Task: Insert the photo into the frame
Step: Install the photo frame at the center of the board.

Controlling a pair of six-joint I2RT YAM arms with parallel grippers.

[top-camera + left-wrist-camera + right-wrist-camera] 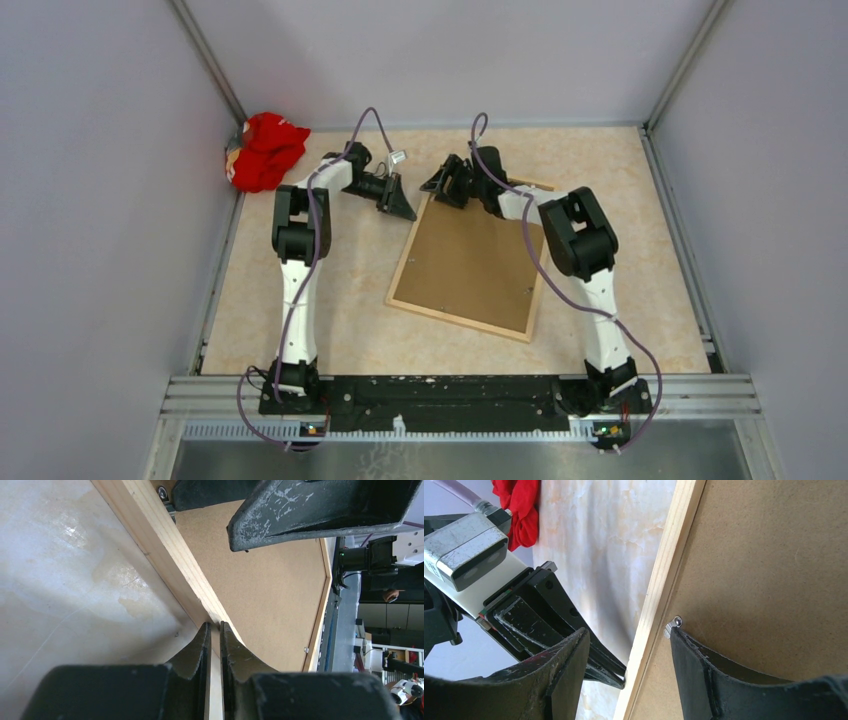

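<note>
The frame point(460, 321) lies back-up on the worktop point(350, 320), with a brown board point(470, 260) in it. I cannot see the photo. At the frame's left edge, the left fingers point(195, 650) are almost pressed together and hold nothing. The right fingers point(569, 660) are spread over its left rail, one by a metal tab point(674, 624). That finger may slip off, or a push may slide the frame. There are no words to read.

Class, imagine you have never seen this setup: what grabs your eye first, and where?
The frame, lying back-up on the table with brown backing board showing, dominates. At its far left corner, the left tool is almost shut beside the wooden edge and the right tool stands open astride it. A red cloth sits in the table's far left corner.
</note>
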